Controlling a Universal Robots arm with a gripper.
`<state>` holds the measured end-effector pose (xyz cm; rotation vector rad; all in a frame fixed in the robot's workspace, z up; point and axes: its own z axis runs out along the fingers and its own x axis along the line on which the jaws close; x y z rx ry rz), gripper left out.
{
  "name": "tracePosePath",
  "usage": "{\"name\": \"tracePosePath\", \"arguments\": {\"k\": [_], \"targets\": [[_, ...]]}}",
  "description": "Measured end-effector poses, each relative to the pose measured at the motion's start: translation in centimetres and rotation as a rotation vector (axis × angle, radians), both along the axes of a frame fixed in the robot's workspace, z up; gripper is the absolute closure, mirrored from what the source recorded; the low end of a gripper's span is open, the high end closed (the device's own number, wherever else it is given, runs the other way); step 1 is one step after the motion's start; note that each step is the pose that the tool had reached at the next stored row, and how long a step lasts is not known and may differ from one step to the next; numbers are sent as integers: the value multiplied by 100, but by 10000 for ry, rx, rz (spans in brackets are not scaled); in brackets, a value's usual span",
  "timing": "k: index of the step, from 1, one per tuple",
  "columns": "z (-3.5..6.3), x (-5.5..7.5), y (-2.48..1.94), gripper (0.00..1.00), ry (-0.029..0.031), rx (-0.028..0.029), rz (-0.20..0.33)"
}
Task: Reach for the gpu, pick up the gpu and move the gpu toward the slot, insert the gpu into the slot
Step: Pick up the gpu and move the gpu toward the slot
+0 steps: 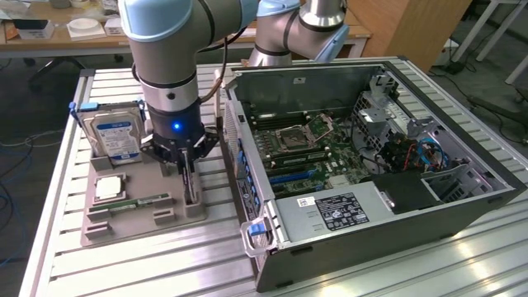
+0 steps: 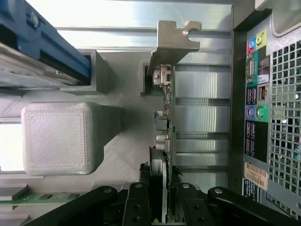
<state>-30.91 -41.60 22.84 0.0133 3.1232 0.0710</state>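
- Slatted aluminium table [image 1: 165, 266], background and working surface; it carries a grey tray [image 1: 140, 230] in the lower left of the exterior view and an open computer case [image 1: 387, 232] on the right.
- Jaws: closed against the two flat faces of the gpu [image 1: 191, 189], one black finger [image 2: 138, 203] on each side of the card.
- gripper [image 1: 188, 166]: points straight down over the tray's right edge in the exterior view, just beside the case wall.
- gpu, wrist view [image 2: 165, 141]: seen edge-on, a thin dark card standing upright with its lower edge still seated in the tray's slot; its pale metal bracket [image 2: 170, 44] forms the end farthest from the gripper [image 2: 162, 181].
- Tray contents, exterior view: a silver hard drive [image 1: 115, 139] standing at the upper left, a square processor chip [image 1: 110, 185] below it, and a green memory stick [image 1: 136, 203] lying near the front.
- Arm [image 1: 169, 62]: a grey and pale-blue column rising out of the frame's upper edge.
- Case interior: motherboard [image 1: 305, 148] exposed, lid off.
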Motion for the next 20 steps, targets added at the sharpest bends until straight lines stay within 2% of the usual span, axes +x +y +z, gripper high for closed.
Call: {"name": "tracePosePath", "arguments": {"k": [4, 7, 12, 20], "targets": [[1, -1, 0, 73, 0, 9, -7], [55, -2, 0, 73, 1, 47, -8], [209, -1, 0, 73, -1, 116, -7], [522, -1, 0, 73, -1, 194, -7]]}}
